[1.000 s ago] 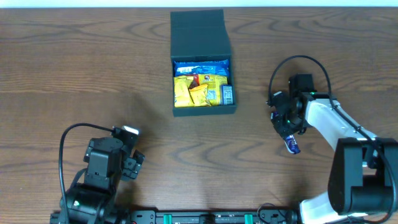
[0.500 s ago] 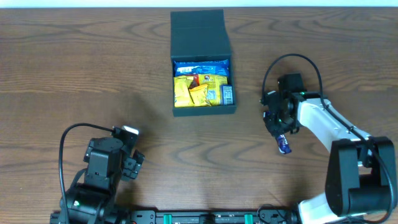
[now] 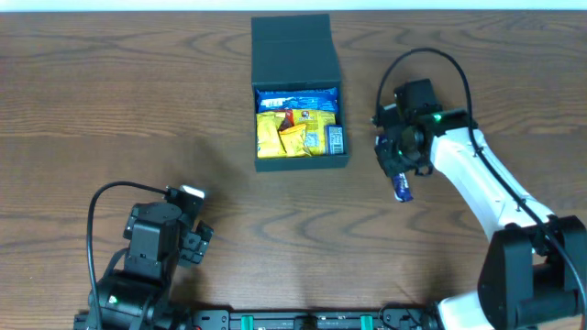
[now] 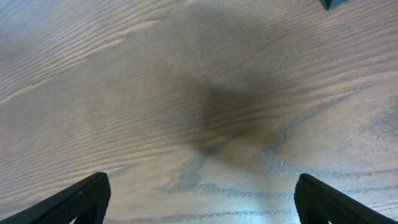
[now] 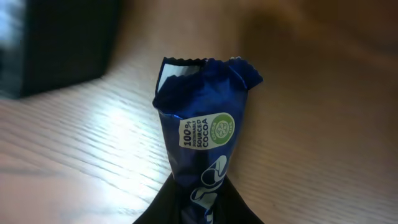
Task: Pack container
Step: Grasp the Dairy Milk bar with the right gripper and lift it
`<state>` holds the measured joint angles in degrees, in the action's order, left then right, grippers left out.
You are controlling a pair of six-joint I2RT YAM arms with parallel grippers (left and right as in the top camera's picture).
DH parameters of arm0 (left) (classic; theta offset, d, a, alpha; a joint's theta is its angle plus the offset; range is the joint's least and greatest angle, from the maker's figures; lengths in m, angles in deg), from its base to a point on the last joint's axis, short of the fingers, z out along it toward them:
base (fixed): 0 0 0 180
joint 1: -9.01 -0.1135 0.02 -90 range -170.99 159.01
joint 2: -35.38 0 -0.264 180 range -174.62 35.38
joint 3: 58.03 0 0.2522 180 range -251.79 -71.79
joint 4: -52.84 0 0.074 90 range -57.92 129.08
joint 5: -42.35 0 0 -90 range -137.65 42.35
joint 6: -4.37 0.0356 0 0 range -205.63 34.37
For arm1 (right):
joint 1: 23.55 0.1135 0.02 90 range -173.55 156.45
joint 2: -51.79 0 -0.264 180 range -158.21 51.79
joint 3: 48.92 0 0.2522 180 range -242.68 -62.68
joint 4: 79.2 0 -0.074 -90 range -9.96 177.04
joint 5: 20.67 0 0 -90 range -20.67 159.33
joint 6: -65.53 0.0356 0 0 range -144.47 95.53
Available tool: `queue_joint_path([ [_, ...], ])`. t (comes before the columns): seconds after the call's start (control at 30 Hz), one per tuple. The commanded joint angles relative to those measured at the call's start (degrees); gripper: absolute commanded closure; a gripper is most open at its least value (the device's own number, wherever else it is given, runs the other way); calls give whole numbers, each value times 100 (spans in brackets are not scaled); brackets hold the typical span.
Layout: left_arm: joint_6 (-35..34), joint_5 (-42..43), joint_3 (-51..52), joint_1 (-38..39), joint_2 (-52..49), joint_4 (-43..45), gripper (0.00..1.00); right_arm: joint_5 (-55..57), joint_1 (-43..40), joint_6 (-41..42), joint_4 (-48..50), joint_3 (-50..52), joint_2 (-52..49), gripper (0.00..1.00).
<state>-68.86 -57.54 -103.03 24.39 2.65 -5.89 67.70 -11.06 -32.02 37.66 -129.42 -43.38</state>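
Toward the far middle of the bench (image 3: pixel 110 110), the container (image 3: pixel 303 163) sits with its flap lid thrown back. Yellow packets (image 3: pixel 292 134) and a light-blue packet (image 3: pixel 295 97) lie inside it. Just to its right, apart from its wall, the right hand (image 3: pixel 396 172) is clenched on a dark blue snack wrapper (image 5: pixel 202 134), whose crimped end sticks out beyond the hand. Near the bench's front left corner, well away from the container, the left hand (image 4: pixel 202 183) hovers over bare wood, released, its fingers (image 4: pixel 81 199) spread wide.
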Motion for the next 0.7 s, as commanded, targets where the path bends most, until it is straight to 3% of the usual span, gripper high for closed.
queue_joint_path([
  [0.0,61,-79,-2,-37,13,-7,5,-109,212,376,-105,-396,122,89],
  [0.33,61,-79,-2,-37,13,-4,5,-1456,787,385,103,-1106,120,87],
  [0.53,61,-79,-2,-37,13,-7,5,-1665,1058,-960,275,-1117,120,83],
  [0.67,61,-79,-2,-37,13,-4,5,-1665,1045,-1655,339,-1145,120,85],
])
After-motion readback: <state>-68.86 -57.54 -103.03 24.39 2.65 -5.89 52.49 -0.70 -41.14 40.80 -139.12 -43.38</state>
